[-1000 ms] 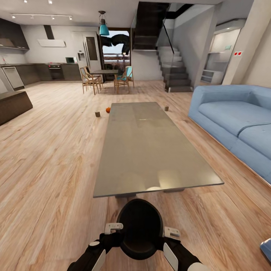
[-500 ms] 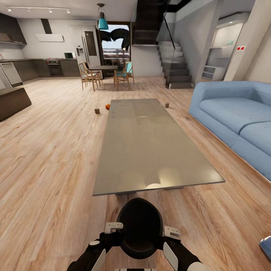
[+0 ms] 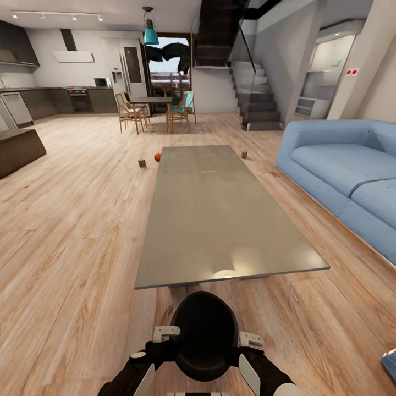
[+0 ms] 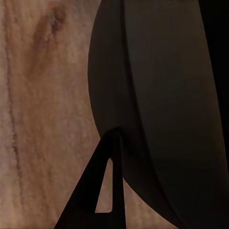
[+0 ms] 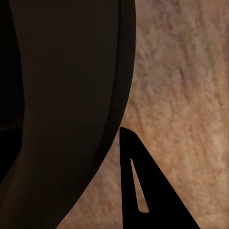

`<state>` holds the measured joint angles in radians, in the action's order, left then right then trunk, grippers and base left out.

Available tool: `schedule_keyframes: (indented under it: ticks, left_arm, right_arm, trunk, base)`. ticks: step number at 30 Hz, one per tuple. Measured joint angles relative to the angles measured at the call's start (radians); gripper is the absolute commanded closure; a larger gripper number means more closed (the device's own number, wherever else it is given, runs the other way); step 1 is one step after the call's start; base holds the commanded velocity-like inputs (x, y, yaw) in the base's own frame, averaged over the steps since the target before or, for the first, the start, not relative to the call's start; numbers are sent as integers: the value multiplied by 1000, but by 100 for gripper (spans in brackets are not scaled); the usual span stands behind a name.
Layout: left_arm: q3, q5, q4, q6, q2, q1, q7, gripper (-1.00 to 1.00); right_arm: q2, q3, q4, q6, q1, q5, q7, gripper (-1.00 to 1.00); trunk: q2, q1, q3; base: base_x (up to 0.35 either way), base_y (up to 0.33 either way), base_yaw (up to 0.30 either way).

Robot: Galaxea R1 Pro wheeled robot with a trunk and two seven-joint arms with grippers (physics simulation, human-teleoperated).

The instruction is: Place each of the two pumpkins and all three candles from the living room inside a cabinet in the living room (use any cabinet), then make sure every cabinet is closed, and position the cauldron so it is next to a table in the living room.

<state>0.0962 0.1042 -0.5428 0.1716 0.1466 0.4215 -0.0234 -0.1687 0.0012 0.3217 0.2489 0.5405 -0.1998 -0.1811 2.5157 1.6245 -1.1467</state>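
I hold a black cauldron (image 3: 203, 335) low in front of me, just short of the near end of the long grey table (image 3: 220, 220). My left gripper (image 3: 166, 333) and right gripper (image 3: 250, 340) clamp its rim from either side. The wrist views show the cauldron's dark wall (image 4: 162, 109) (image 5: 62, 95) with one finger (image 4: 90, 200) (image 5: 152, 200) against it, over wood floor. One small orange pumpkin (image 3: 157, 157) lies on the floor past the table's far left corner. Brown candles stand beside it (image 3: 142, 163) and at the far right corner (image 3: 243, 155). A dark brown cabinet (image 3: 19, 151) sits at the far left.
A blue sofa (image 3: 341, 165) runs along the table's right side. Far back are a dining table with chairs (image 3: 154, 110), a staircase (image 3: 256, 104) and a dark kitchen (image 3: 55, 102). Open wood floor lies left of the table.
The whole picture has shifted slightly, so the camera moved; the table sits a little nearer. The cauldron stays clamped between both grippers in the same pose.
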Motion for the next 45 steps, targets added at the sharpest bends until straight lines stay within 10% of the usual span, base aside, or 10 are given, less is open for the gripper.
schedule_keyframes:
  ticks: [13,14,45]
  left_arm:
    - [1,2,1,-2,0,0,0,100]
    - [1,2,1,-2,0,0,0,-100]
    - [2,2,5,-20,0,-1,-8,-100]
  right_arm:
    - [0,-1,0,0,0,2,0,100]
    - [0,-1,0,0,0,2,0,-100]
    - [6,9,4,-35,0,3,6,-100]
  trunk:
    - [0,0,0]
    - [0,0,0]
    - [-1,4,19]
  base:
    - [1,0,0]
    - [0,0,0]
    - [0,0,0]
